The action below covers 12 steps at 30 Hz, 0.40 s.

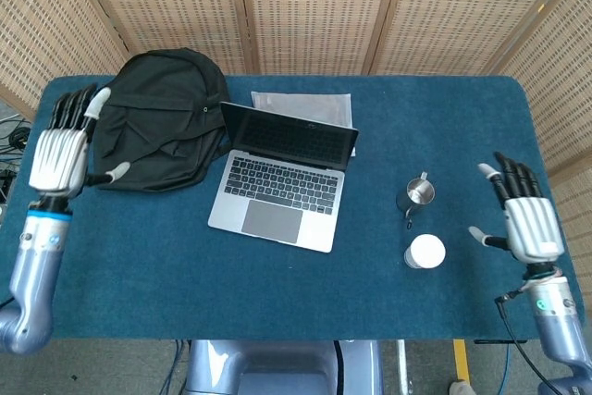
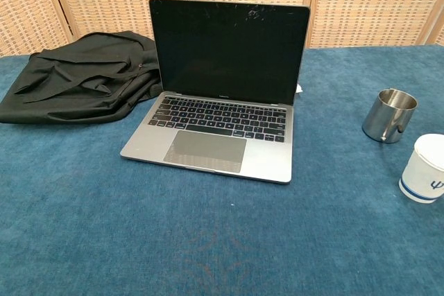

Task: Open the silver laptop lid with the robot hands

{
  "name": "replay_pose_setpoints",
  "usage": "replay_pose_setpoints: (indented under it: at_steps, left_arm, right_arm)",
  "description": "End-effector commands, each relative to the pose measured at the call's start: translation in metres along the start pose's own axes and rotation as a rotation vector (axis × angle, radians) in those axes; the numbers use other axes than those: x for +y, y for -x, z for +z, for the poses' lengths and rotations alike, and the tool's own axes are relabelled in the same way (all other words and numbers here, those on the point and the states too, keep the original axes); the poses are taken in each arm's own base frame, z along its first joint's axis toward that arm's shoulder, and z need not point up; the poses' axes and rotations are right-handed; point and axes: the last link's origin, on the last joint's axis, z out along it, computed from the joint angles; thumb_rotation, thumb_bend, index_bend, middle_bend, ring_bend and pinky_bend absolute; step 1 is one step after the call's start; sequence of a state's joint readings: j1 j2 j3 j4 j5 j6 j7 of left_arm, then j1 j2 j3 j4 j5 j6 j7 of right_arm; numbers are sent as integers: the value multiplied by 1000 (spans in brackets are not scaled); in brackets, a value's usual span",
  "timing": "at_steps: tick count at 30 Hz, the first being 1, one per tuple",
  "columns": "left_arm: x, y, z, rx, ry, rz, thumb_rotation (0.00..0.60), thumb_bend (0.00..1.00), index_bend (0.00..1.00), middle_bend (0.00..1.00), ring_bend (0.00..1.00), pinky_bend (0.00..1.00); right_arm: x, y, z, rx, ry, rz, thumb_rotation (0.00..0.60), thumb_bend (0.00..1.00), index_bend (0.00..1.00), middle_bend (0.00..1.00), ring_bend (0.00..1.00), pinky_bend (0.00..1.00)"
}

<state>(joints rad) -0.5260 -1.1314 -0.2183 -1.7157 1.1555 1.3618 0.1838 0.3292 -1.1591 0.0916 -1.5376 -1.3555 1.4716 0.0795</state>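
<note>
Nearest to you, both of your hands hang at the outer edges of the blue table (image 1: 277, 284). Your left hand (image 1: 60, 150) hovers over the table's left end, back of the hand up, its fingers (image 1: 72, 110) spread straight and grasping nothing. Your right hand (image 1: 529, 224) is at the right end, also back up, with its fingers (image 1: 513, 178) apart and empty. Neither hand shows in the chest view.

Just inward of your right hand stands a white paper cup (image 1: 425, 252), and touching distance behind it is a small steel pitcher (image 1: 417, 194) with its handle toward the cup. In the chest view the cup (image 2: 424, 168) carries a blue band and the pitcher (image 2: 388, 115) stands upright beyond it.

At the middle of the table lies the silver laptop (image 1: 277, 193), well apart from both hands. Its lid (image 2: 229, 50) is already raised, standing close to upright, the dark screen facing you, with keyboard and trackpad (image 2: 205, 150) exposed.

Left of the laptop, almost touching its rear corner, a black backpack (image 1: 157, 117) lies slumped flat. Behind the lid a grey folded cloth (image 1: 301, 104) rests on the table. Beyond everything stands a woven wicker screen (image 1: 305, 6).
</note>
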Motion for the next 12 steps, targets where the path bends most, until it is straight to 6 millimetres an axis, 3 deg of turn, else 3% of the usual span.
replay_pose_setpoints:
  at_steps: [1, 3, 7, 12]
  left_arm:
    - [-25, 12, -64, -88, -88, -20, 600, 0, 0, 0, 0, 0]
    - [-34, 16, -92, -131, -129, -18, 600, 0, 0, 0, 0, 0]
    - [-42, 22, -130, -165, -180, -19, 600, 0, 0, 0, 0, 0]
    - [-47, 30, -156, -154, -185, -5, 600, 0, 0, 0, 0, 0]
  right_arm:
    - [14, -3, -24, 42, 71, 38, 600, 0, 57, 0, 0, 8]
    - [13, -3, -39, 46, 80, 53, 600, 0, 34, 0, 0, 3]
    - [9, -2, -64, 27, 93, 61, 600, 0, 8, 0, 0, 0]
    - [1, -3, -81, 26, 98, 61, 600, 0, 6, 0, 0, 0]
